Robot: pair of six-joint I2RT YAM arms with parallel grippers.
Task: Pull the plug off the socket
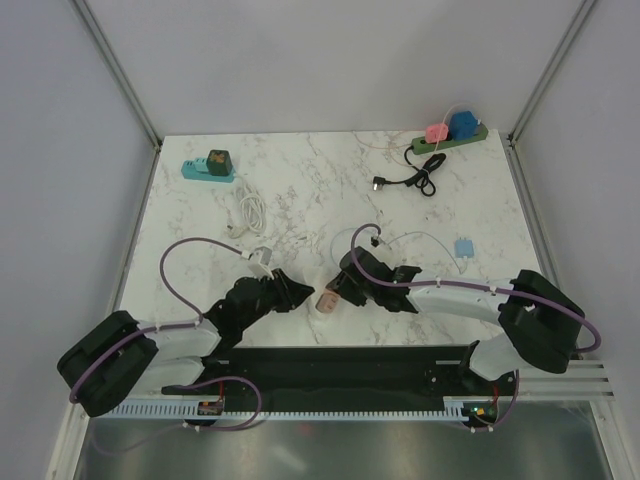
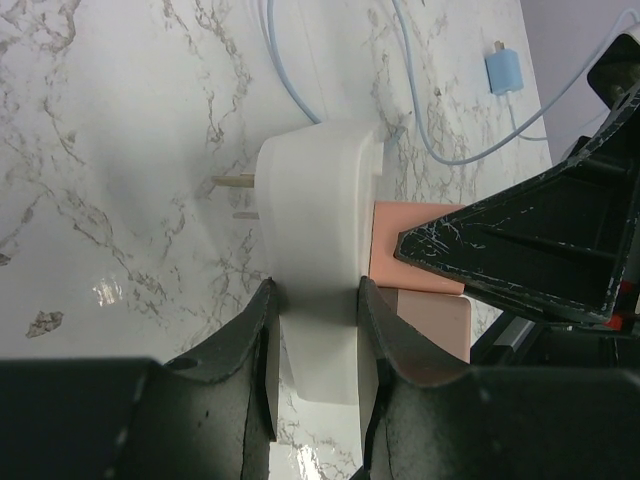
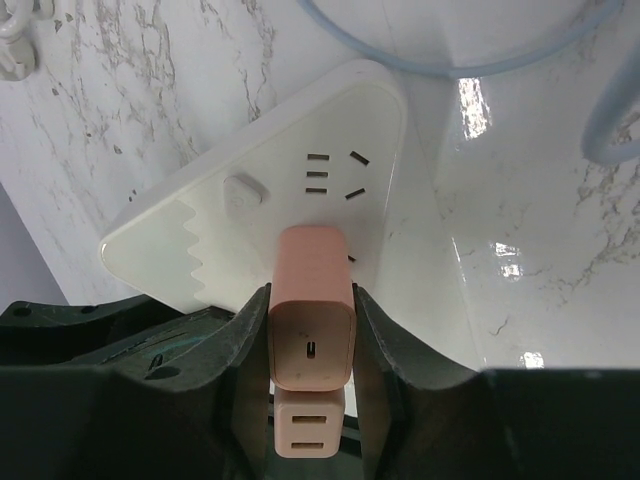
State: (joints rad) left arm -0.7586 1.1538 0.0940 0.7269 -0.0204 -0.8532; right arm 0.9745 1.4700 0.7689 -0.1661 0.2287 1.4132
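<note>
Left claw (image 2: 318, 305) is squeezed shut on the white socket (image 2: 318, 200). Right claw (image 3: 311, 312) is pinching the pink plug (image 3: 311, 265), which sits flush against the socket face. Both are near-centre on the marble surface (image 1: 300, 190), between the two arms.

Bright, even light from above: the marble table (image 1: 300, 190) looks crisp in the top view, and the shadows under the arms are faint and soft. Over to the wrist views — white glare spots on the glossy stone, a soft shadow beside the socket (image 2: 310, 230) — and the black fingers (image 3: 235, 350) near the lens go dark, with little detail.
</note>
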